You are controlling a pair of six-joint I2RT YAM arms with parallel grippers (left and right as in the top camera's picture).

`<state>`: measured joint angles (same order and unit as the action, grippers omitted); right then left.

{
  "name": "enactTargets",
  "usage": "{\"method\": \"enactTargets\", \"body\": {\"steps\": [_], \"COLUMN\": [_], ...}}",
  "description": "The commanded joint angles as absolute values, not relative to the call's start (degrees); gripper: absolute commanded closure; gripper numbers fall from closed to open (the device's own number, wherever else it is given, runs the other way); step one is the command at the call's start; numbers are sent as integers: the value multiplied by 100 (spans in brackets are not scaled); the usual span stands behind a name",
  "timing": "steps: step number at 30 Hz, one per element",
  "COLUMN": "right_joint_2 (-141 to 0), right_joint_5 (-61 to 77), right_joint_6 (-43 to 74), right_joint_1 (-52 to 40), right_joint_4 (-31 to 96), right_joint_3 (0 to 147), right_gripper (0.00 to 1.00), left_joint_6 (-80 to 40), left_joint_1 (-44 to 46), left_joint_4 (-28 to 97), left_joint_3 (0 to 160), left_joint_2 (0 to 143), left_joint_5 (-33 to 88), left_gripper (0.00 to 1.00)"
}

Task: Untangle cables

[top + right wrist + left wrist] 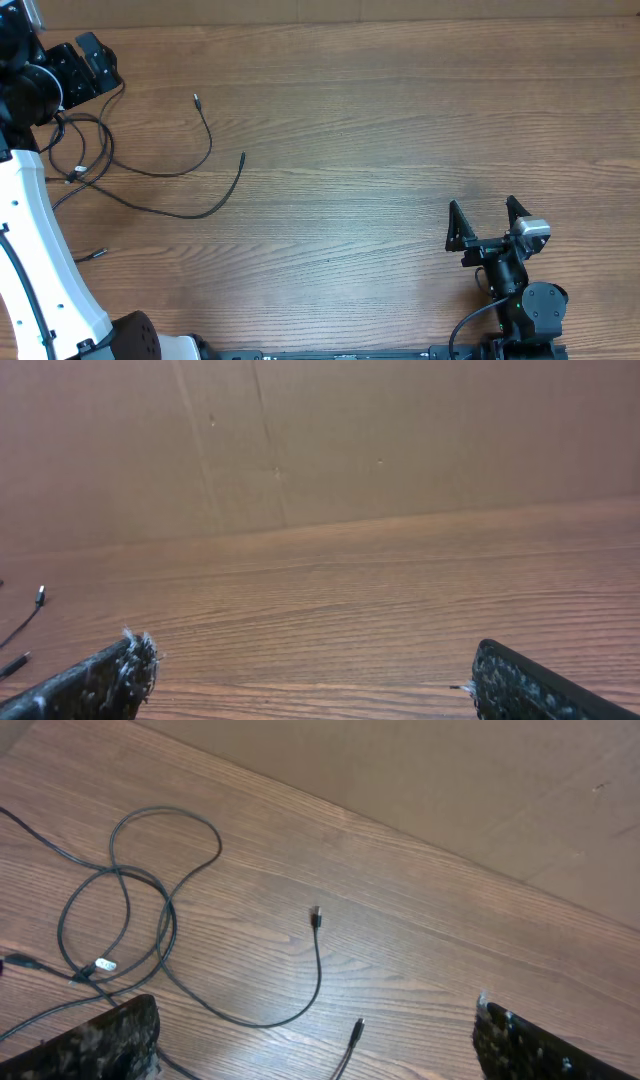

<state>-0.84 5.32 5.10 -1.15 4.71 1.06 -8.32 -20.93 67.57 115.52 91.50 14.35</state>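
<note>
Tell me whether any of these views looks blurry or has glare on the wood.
Overhead: sharp, evenly lit, cables crisp. Left wrist: pale sheen on the table at bottom centre, left fingers soft. Right wrist: right fingers soft, no glare.

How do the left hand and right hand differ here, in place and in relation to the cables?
The left hand is at the far left, beside the cables; the right hand is near right, well away from them. The left wrist view shows cable loops close by; the right wrist view shows only two plug tips at its left edge. Both hands are open and empty.
</note>
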Motion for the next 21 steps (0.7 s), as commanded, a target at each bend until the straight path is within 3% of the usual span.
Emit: {"method": "enactTargets", "body": {"steps": [1,6,16,21], "right_joint_2": [-16,-16,-16,-16], "right_joint_5": [475,475,475,475], "right_joint_6": [443,443,443,443], "right_joint_1": [-99,-99,-99,-99], "right_joint_4": [440,440,440,440], "right_joint_3": [47,47,47,47], "right_gripper": [0,0,0,0], "left_joint_6": [-701,-617,-615,-604], "left_joint_1": [-1896,-1522,-1452,-1343], "left_joint_4": [6748,6748,6692,5911], "left_joint_3": [11474,10685,7572,6320], "left_joint_2": [8700,7675,5234,4211], "left_joint_5": [1326,274,207,189], "left_gripper": [0,0,0,0]}}
